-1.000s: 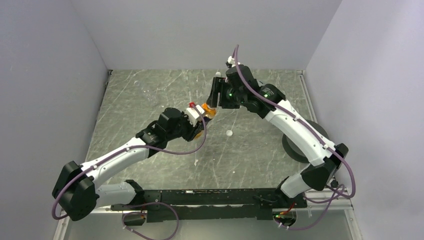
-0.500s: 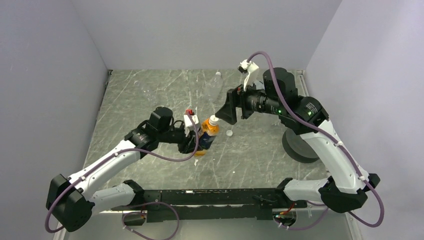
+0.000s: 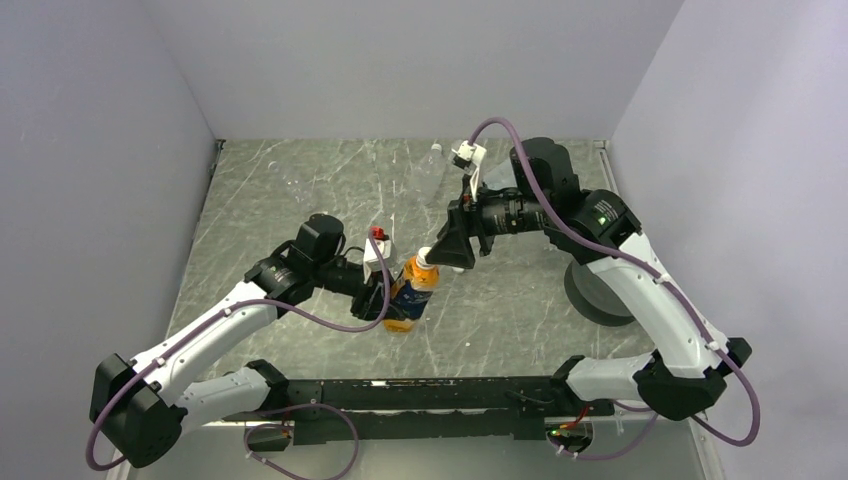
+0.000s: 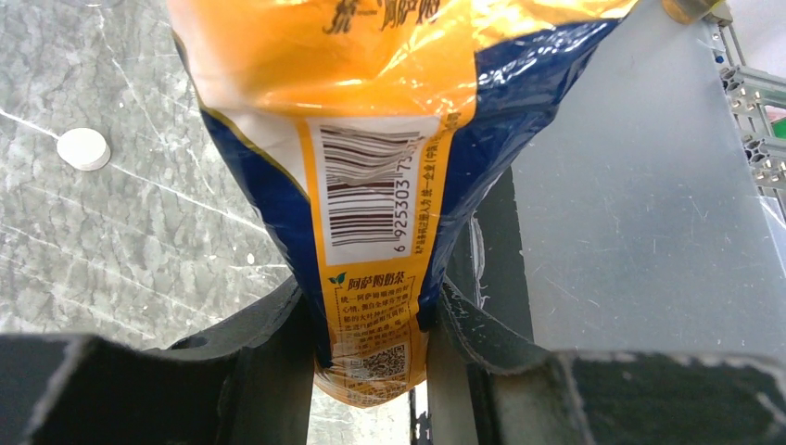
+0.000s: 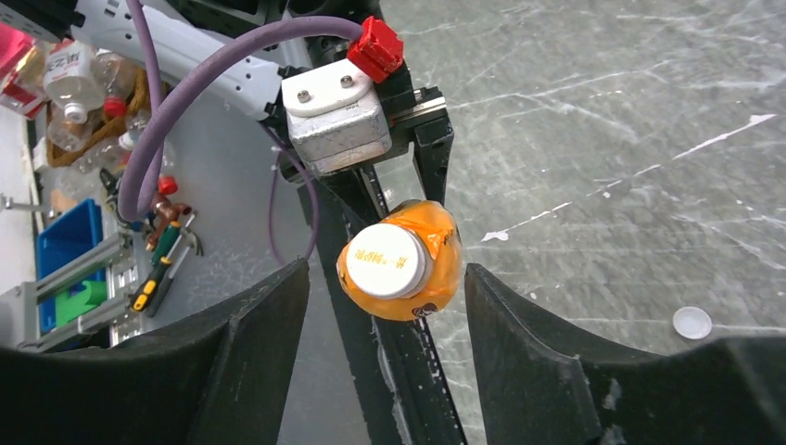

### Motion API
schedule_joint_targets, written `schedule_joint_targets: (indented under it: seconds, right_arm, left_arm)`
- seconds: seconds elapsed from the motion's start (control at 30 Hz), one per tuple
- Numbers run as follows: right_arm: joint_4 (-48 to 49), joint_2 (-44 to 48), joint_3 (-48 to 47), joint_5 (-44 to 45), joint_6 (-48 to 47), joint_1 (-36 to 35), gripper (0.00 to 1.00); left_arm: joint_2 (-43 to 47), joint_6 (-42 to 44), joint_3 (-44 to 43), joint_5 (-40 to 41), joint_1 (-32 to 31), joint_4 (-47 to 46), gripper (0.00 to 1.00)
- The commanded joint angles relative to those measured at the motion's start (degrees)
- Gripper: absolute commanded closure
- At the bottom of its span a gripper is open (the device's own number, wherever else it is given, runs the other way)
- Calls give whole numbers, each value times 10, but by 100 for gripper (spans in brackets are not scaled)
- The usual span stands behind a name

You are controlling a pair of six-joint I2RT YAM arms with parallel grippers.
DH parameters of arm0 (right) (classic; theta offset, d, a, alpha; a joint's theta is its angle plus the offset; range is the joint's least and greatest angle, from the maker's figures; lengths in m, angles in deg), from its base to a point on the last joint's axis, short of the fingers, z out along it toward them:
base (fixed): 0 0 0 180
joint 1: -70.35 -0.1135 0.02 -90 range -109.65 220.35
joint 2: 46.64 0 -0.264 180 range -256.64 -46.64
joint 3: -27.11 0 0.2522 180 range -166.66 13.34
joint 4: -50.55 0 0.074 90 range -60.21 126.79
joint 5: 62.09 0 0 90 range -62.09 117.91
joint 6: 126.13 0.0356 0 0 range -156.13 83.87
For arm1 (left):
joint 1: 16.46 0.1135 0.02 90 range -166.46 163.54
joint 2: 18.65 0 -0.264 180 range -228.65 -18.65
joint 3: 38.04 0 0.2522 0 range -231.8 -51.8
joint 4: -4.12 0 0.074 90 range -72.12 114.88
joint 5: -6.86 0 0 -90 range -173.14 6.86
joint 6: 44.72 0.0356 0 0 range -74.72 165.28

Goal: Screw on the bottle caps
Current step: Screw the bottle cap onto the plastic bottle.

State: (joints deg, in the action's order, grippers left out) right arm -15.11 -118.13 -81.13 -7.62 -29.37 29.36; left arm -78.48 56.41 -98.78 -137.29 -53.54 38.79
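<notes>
**Orange bottle held by the left hand, right hand open around its cap**

The left hand (image 3: 388, 284) is closed on the orange bottle (image 3: 408, 292) near the middle of the counter (image 3: 300, 200). In the left wrist view its two fingers (image 4: 278, 324) pinch the narrow lower part of the bottle from both sides, and the orange and dark blue label with its barcode is creased between them. From above, the bottle is tilted, with its neck pointing up and toward the far right. Its base is clear of the counter.

A white cap (image 5: 386, 260) sits on the neck of the bottle. How far it is threaded on cannot be told.

The right hand (image 3: 447, 252) reaches in from the far right and is spread wide and holds nothing. In the right wrist view its fingers (image 5: 250, 362) stand one on each side of the capped neck, with a clear gap between each finger and the cap.

A loose cap (image 5: 692, 322), also white, lies flat on the counter just to the right of the bottle. A clear bottle (image 3: 434, 152), faint against the surface, is near the far wall. A black disc (image 3: 590, 295) lies at the right side of the counter, partly covered by the right arm.
</notes>
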Motion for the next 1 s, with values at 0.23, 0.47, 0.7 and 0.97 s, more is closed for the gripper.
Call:
schedule_joint_targets:
  seconds: [0.23,0.47,0.7,0.97]
  right_arm:
    - [9,-22,-13,-39,-13,-18,45]
    - [12,-24,-14,-35,-10,-23,57]
    - [20,-15,-3,-13,-4,-27,73]
    - [43,-5,14,86,20,-45,83]
  left_arm:
    - [10,1,-11,-32,3,-21,100]
    - [10,-5,-9,-28,3,-26,100]
    - [11,-23,-3,-21,3,-44,100]
    - [8,-92,2,8,5,-112,100]
